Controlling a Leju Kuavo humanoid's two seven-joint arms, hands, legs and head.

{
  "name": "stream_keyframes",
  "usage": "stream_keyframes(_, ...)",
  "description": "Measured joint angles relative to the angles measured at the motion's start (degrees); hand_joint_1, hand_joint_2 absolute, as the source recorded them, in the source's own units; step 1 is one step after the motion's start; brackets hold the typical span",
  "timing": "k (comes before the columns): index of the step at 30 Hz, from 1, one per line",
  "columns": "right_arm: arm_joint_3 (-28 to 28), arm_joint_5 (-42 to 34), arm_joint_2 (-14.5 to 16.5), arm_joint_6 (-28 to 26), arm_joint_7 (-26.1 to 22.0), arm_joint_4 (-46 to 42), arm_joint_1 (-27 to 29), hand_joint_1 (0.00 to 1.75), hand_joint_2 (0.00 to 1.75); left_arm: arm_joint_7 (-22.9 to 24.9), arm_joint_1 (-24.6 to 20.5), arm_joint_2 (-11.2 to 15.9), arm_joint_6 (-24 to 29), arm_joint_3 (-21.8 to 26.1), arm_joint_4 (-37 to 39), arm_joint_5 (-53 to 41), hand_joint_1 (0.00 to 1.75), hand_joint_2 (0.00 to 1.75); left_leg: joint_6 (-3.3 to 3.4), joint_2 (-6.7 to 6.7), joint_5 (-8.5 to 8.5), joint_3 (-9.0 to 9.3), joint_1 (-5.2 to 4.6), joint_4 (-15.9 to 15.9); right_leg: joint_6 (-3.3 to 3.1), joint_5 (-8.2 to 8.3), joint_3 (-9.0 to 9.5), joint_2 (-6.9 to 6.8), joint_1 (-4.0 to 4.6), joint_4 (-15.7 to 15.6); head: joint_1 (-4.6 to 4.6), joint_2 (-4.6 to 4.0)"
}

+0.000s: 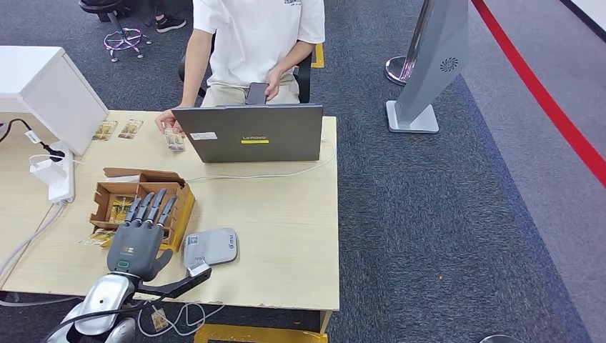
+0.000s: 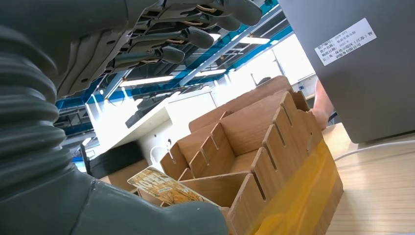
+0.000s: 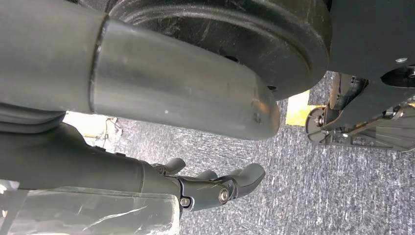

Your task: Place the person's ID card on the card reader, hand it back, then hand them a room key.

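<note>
My left hand hovers over the near end of the slotted cardboard box, fingers stretched out and apart, holding nothing. In the left wrist view the fingers spread above the box, and a gold patterned key card stands in a slot beside the thumb. The grey card reader lies flat just right of the hand, with no card on it. A person sits behind the laptop, one hand resting on the table by a card. My right hand hangs over the carpet, holding nothing.
An open grey laptop stands at the table's far edge, its cable trailing left in front of it. Two gold cards lie at the far left, and another beside the box. A white power strip and a white cabinet sit left.
</note>
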Motion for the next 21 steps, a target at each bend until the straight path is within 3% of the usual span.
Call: stream_keyframes(21, -0.62, 0.99, 0.00, 0.24, 0.22, -0.02, -0.01, 0.00, 0.00, -0.84, 3.53, 0.61, 0.72, 4.98, -0.71, 1.11, 0.00, 1.75, 0.00, -0.01, 0.00, 0.00, 0.00, 0.00, -0.01, -0.02, 0.01, -0.01, 0.00, 0.00, 0.01, 0.00)
